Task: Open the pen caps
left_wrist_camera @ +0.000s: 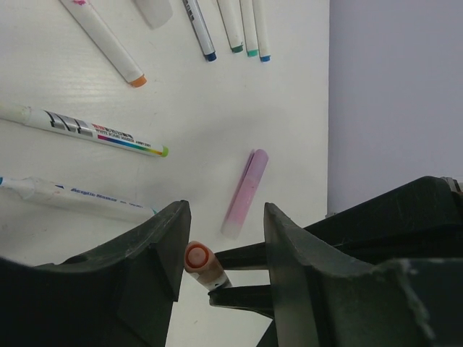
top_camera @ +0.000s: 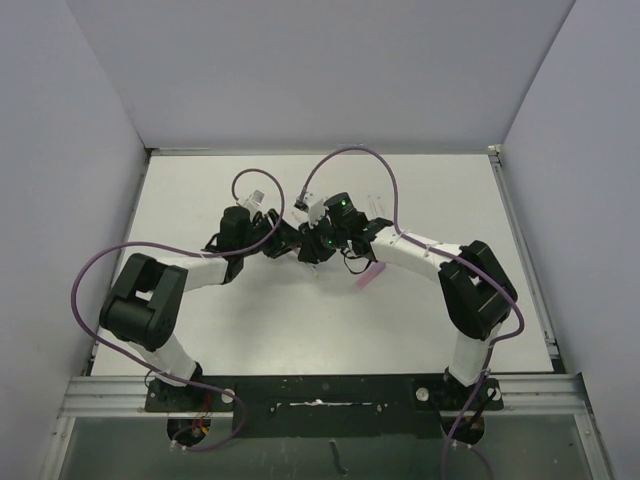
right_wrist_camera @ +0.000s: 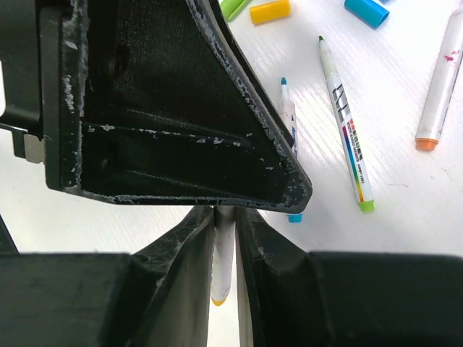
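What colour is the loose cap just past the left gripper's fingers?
Pale pink cap, clearest in left wrist view.

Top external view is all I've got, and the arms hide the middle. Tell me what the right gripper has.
Observer: The right gripper is shut on a white pen, fingers on the barrel.
Operator: Now give me the left one.
Observer: The left gripper is open. What looks like that pen's orange cap sits between its jaws, with a gap on one side.
Operator: Report any loose caps.
Observer: A yellow cap and a blue cap lie on the table, off any pen.
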Controlling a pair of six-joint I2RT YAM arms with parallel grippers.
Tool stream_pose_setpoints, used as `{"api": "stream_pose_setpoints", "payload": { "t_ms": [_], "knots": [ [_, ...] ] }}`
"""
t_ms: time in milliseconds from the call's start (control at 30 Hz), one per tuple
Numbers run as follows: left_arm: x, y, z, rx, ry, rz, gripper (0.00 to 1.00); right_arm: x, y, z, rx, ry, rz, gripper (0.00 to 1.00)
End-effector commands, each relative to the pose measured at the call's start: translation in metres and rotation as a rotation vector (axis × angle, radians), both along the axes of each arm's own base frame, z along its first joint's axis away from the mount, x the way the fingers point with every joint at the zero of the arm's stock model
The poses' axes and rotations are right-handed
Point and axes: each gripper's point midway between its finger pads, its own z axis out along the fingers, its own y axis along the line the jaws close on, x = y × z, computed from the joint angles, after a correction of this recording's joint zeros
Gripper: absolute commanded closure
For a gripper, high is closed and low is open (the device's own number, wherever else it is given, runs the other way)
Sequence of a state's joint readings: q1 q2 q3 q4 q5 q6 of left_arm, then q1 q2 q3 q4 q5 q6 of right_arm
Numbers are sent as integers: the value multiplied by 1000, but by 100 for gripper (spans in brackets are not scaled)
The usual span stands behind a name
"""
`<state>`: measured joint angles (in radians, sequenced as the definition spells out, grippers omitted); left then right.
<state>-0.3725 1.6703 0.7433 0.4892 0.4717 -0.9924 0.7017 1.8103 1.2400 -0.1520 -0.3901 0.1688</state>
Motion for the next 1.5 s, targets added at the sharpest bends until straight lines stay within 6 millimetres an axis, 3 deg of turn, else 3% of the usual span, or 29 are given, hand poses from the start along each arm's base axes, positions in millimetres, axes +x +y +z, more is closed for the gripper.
{"api": "stream_pose_setpoints", "payload": {
  "t_ms": [0, 200, 367, 433, 467, 567, 633, 733, 900, 1233, 1400, 1467],
  "knots": [
    [14, -7, 32, -42, -118, 0, 59, 7, 13, 29, 63, -62, 26, 100],
    [13, -6, 31, -42, -118, 1, 73, 7, 12, 33, 66, -73, 18, 100],
    [12, -6, 30, -44, -116, 0, 100, 8, 10, 36, 70, -85, 1, 100],
    [12, -6, 29, -45, -114, 1, 100, 9, 9, 37, 71, -91, -6, 99],
    [12, -6, 29, -46, -114, 3, 100, 9, 9, 38, 72, -91, -7, 93],
    [12, -6, 32, -52, -118, 6, 100, 9, 9, 35, 67, -83, -2, 61],
    [14, -7, 37, -64, -126, 8, 100, 9, 10, 32, 64, -77, 1, 55],
    [15, -9, 45, -87, -136, 3, 100, 10, 11, 28, 60, -68, 2, 54],
    [16, -11, 52, -96, -147, -1, 100, 10, 12, 29, 67, -72, 1, 60],
    [14, -11, 54, -114, -150, -2, 100, 12, 10, 27, 63, -72, -7, 100],
    [30, 10, 53, -88, -152, 54, 100, 7, 4, 26, 51, -60, -6, 100],
    [51, 30, 64, -88, -181, 108, 100, 2, 0, 24, 43, -55, 2, 100]
  ]
}}
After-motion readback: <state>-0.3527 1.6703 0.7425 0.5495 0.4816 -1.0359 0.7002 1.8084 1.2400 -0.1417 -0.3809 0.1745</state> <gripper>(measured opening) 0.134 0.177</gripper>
